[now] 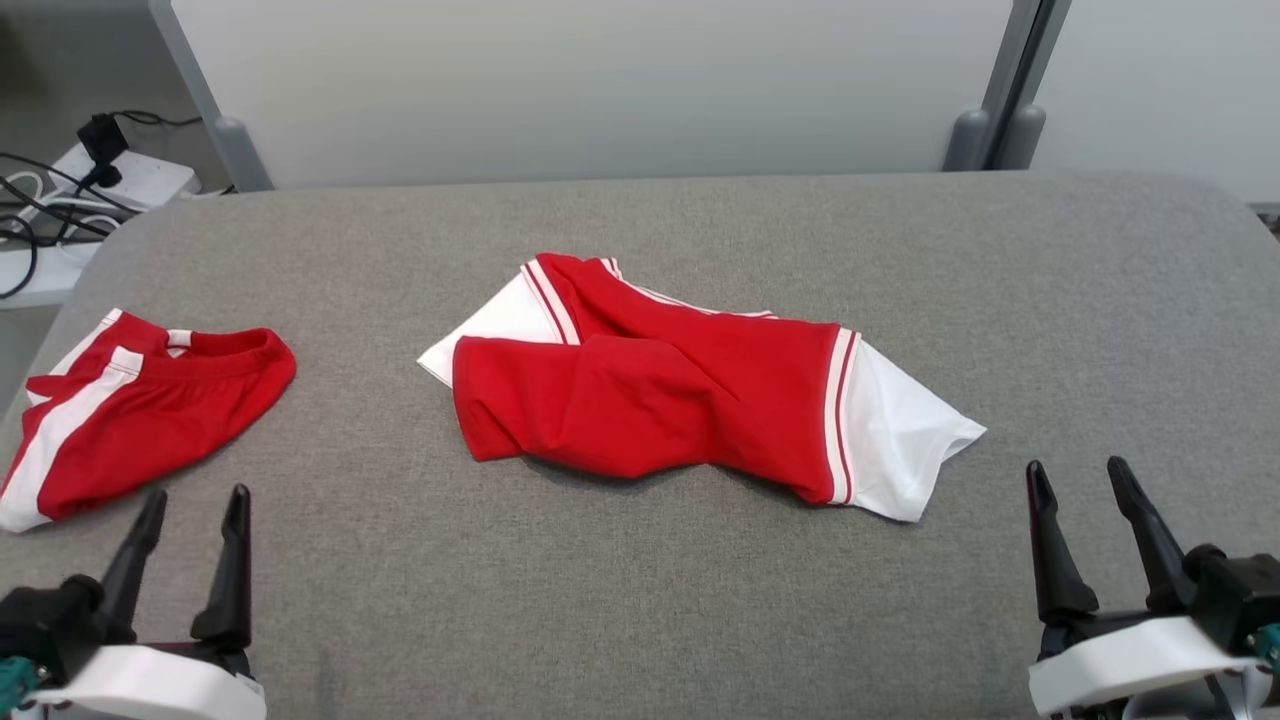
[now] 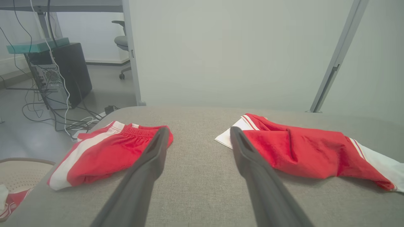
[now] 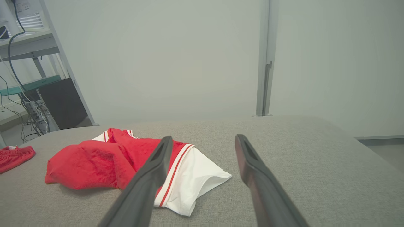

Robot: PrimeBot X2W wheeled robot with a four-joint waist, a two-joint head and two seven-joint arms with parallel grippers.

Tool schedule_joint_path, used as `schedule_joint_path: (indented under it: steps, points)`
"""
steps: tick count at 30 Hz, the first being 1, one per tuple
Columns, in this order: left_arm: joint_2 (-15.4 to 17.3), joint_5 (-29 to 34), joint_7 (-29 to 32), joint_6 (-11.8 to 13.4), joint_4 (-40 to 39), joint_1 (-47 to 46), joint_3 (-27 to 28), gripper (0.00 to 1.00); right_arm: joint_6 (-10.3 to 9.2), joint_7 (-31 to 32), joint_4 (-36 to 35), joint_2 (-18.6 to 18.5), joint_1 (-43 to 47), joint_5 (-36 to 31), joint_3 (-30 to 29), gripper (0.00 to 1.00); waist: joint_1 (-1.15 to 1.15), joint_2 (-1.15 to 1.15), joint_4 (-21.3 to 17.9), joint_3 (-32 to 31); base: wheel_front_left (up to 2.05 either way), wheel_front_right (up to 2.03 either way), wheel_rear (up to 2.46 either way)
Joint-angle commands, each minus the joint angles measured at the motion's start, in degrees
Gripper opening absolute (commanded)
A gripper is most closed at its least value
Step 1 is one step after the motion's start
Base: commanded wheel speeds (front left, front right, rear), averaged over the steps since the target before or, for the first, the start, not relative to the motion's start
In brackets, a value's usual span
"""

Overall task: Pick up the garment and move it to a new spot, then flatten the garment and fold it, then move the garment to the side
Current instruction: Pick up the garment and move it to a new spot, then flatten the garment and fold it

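A crumpled red-and-white shirt (image 1: 690, 390) lies near the middle of a grey fabric-covered tabletop (image 1: 640, 620). Its red body is bunched and folded over itself, with one white sleeve spread toward the robot's right and a white edge showing at its far left corner. A pair of red shorts (image 1: 140, 400) with a white side stripe rests well apart from it, at the tabletop's left edge. At the near edge, the left end effector (image 1: 197, 497) sits just in front of the shorts and the right end effector (image 1: 1075, 468) sits near the shirt's white sleeve. Both have their two dark fingers spread wide and grip nothing. Behind the tabletop stands a pale panel (image 1: 600, 80) on grey posts, with a white power strip (image 1: 130, 175) and black cables beyond the far left corner.
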Motion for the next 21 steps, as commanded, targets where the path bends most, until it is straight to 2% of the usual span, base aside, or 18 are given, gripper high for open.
schedule_joint_path:
  steps: [1, 6, 21]
  points:
    - [1.15, 0.83, -0.58, -0.49, -1.37, -1.35, 2.00, 1.00, 0.41, 0.13, -2.13, -0.69, -0.08, 0.16, 1.34, 1.00, 0.00, 0.00, 0.15, -1.04, 0.00, 0.00, 0.00]
    - [0.48, 1.70, -0.62, -1.06, -1.28, -0.26, 0.56, 1.00, 0.41, 0.62, -2.39, -0.52, 1.98, 0.76, 1.42, 1.00, 0.00, 0.00, 0.25, -2.37, 0.00, 0.00, 0.00]
    - [0.68, 1.95, 0.93, -0.23, -2.21, -0.71, -0.50, 1.00, 0.41, 0.79, -2.34, -0.40, 2.13, 0.99, 2.59, 1.00, 0.00, 0.00, -0.58, -2.85, 0.00, 0.00, 0.00]
